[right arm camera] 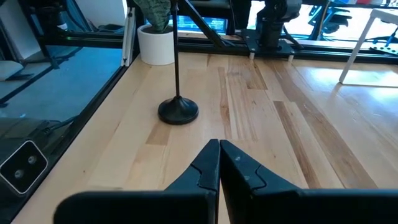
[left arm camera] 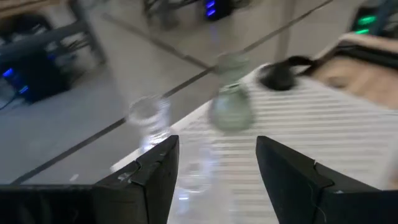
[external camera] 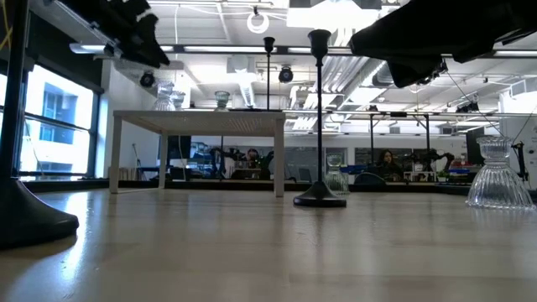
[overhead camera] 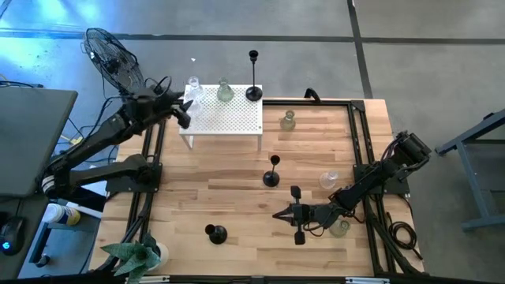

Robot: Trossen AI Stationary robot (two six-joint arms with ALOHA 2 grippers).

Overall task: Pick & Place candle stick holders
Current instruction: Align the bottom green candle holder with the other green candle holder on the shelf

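Observation:
A white perforated little table [overhead camera: 229, 120] bears two clear glass holders [overhead camera: 193, 91], a pale-green one [overhead camera: 225, 92] and a black one [overhead camera: 253, 93]. On the wooden table stand a pale-green holder [overhead camera: 288, 120], a black holder [overhead camera: 271, 178], a clear holder [overhead camera: 329, 180], another black holder [overhead camera: 215, 233] and a pale-green one [overhead camera: 339, 229]. My left gripper [overhead camera: 184, 110] is open above the little table's left end, higher than the glass holders [left arm camera: 149, 118]. My right gripper [overhead camera: 284, 213] is shut and empty over the table's near middle, pointing at the near black holder [right arm camera: 178, 111].
A black floor fan [overhead camera: 110, 55] stands beyond the table's far left corner. A potted plant [overhead camera: 142, 256] sits at the near left corner. Black frame rails [overhead camera: 359, 142] run along both sides. Bare wood lies between the holders in the middle.

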